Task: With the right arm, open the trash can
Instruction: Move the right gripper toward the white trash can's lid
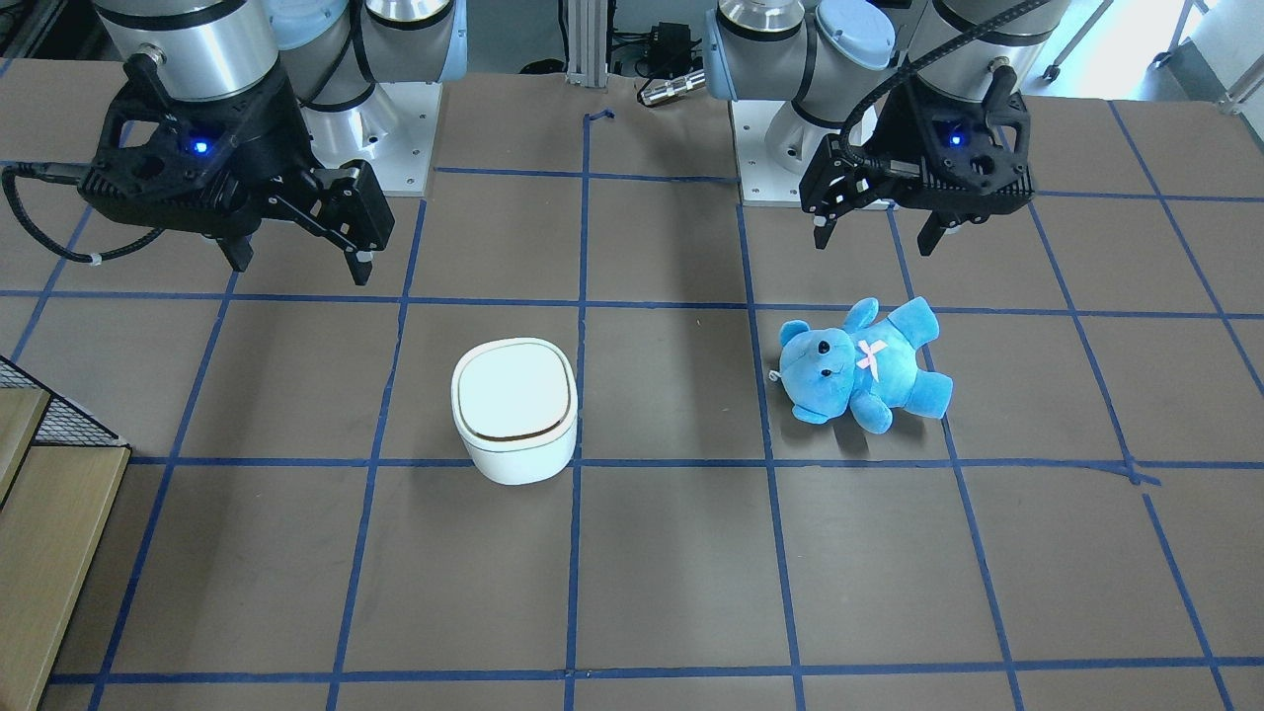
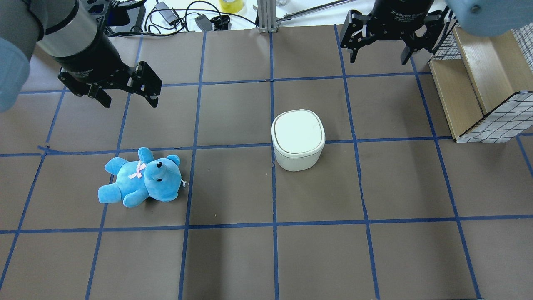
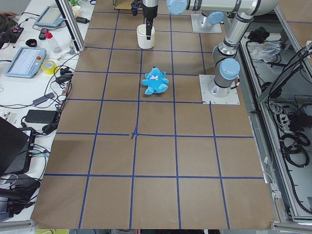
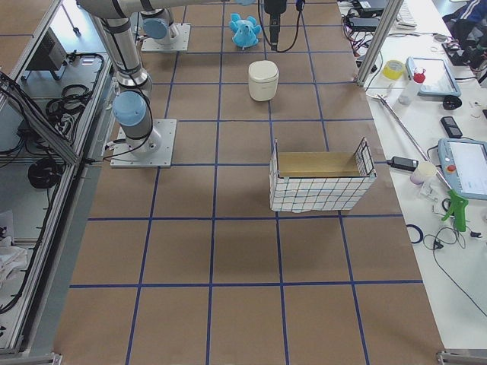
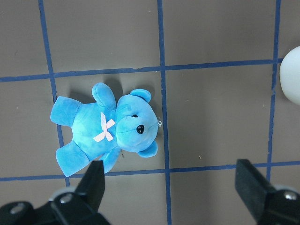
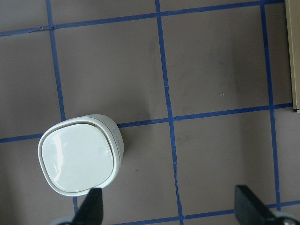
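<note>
The white trash can [image 1: 514, 410] stands on the brown table with its flat lid shut; it also shows in the overhead view [image 2: 298, 139] and in the right wrist view [image 6: 79, 159]. My right gripper [image 1: 302, 267] hangs open and empty above the table, back from the can and off to its side [image 2: 379, 61]; its fingers [image 6: 91, 206] frame the right wrist view. My left gripper [image 1: 874, 244] is open and empty, hovering behind the blue teddy bear [image 1: 864, 365], which lies on its back [image 2: 141, 177] [image 5: 105, 129].
A wooden box with wire-mesh sides [image 2: 479, 83] stands at the table's right end, close to my right gripper. The arm bases [image 1: 790, 148] sit at the back edge. Blue tape lines grid the table [image 2: 233, 254].
</note>
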